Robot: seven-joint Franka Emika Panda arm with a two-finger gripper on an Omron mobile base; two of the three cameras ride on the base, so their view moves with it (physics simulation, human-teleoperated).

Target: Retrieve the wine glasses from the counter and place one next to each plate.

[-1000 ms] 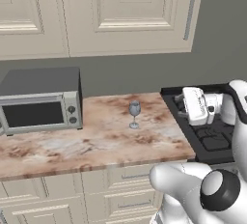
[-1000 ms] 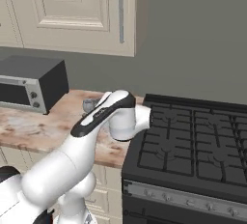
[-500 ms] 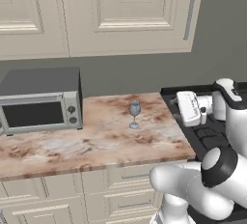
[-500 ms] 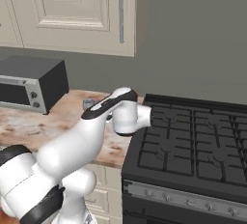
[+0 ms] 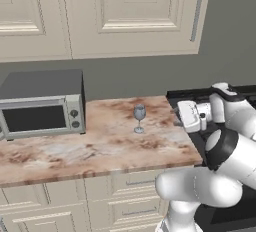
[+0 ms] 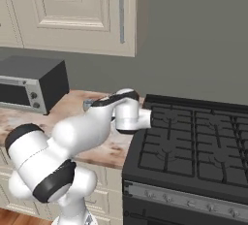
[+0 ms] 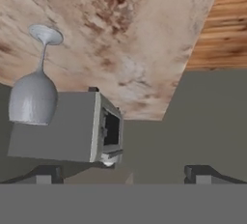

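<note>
One wine glass [image 5: 139,117], translucent grey-blue, stands upright on the marbled counter [image 5: 100,148], a little right of its middle. My gripper [image 5: 182,118] hovers at the counter's right end, level with the glass and a hand's length to its right. In the hand view the picture is rolled over: the wine glass [image 7: 34,97] hangs foot-up at the left, well outside the gripper [image 7: 123,175], and the counter [image 7: 125,39] fills the top. Both fingertips [image 7: 46,174] stand wide apart and open, with nothing between them.
A dark grey toaster oven [image 5: 42,105] sits on the counter's left part, also behind the glass as the toaster oven [image 7: 62,126]. A black stove [image 6: 193,141] adjoins the counter on the right. Cream wall cabinets [image 5: 125,11] hang above. A wooden floor [image 7: 217,25] lies beyond the counter edge.
The hand has shifted a little left and lower, nearer the glass, while the elbow swung round. The jaws stayed open and the glass has not moved.
</note>
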